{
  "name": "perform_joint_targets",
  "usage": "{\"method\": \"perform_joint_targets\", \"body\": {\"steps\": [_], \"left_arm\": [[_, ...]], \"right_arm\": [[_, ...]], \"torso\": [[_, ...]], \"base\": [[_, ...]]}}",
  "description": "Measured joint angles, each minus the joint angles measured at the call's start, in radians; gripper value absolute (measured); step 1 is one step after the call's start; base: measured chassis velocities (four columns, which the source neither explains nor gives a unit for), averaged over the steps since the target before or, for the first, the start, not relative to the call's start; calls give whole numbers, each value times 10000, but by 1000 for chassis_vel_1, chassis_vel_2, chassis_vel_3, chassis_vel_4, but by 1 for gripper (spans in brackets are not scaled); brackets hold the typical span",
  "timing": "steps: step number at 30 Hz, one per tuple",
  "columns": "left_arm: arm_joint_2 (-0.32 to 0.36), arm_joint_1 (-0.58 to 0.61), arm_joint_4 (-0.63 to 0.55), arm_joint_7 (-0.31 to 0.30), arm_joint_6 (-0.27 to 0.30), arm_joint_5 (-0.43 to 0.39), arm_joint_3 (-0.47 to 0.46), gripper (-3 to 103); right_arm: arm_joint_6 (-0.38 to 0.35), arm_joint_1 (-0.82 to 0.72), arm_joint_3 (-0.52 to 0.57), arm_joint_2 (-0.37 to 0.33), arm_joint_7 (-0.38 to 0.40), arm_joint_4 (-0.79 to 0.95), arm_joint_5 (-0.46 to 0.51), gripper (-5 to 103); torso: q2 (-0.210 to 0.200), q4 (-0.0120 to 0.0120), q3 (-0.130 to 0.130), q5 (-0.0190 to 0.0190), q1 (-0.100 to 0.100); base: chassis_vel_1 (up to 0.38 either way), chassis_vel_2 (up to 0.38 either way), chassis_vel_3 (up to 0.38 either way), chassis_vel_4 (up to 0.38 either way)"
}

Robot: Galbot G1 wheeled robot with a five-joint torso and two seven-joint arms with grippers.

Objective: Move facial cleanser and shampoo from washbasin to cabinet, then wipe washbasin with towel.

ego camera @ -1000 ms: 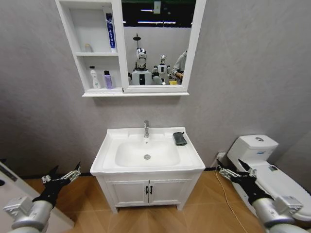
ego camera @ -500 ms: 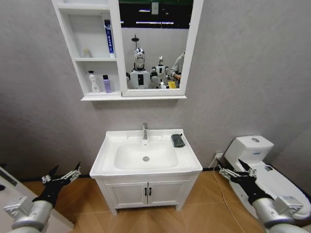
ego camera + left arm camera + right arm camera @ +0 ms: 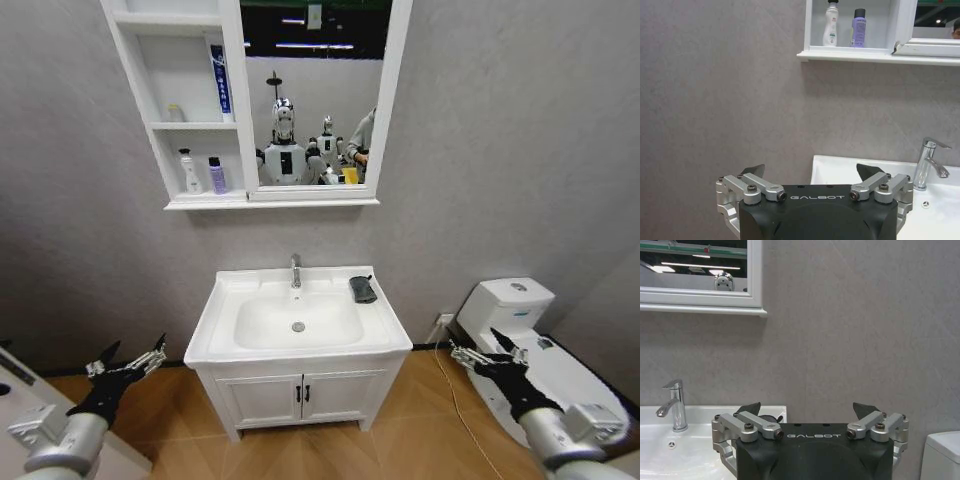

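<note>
Nearest you, the left gripper (image 3: 137,358) and right gripper (image 3: 478,356) hang low with jaws spread wide, holding nothing. Beyond, the washbasin (image 3: 228,342) carries just the dark towel (image 3: 363,289) at its far right. On the cabinet (image 3: 205,202), two bottles (image 3: 199,172) already stand; wiping remains.

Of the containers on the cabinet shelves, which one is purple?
The small purple bottle with a dark cap, on the cabinet's lowest shelf, right of the white bottle; the blue tube stands one shelf higher.
</note>
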Motion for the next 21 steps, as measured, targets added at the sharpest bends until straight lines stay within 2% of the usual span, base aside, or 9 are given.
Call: {"method": "perform_joint_targets", "body": {"steps": [10, 21], "left_arm": [[0, 0, 0, 0, 0, 0, 0, 100], [0, 0, -1, 1, 0, 0, 1, 100]], "right_arm": [[0, 0, 0, 0, 0, 0, 0, 100], [0, 1, 0, 0, 1, -2, 0, 100]], "torso": [[-30, 0, -21, 2, -21], [-60, 1, -34, 3, -27]], "base": [[214, -228, -212, 211], [325, -314, -327, 319]]}}
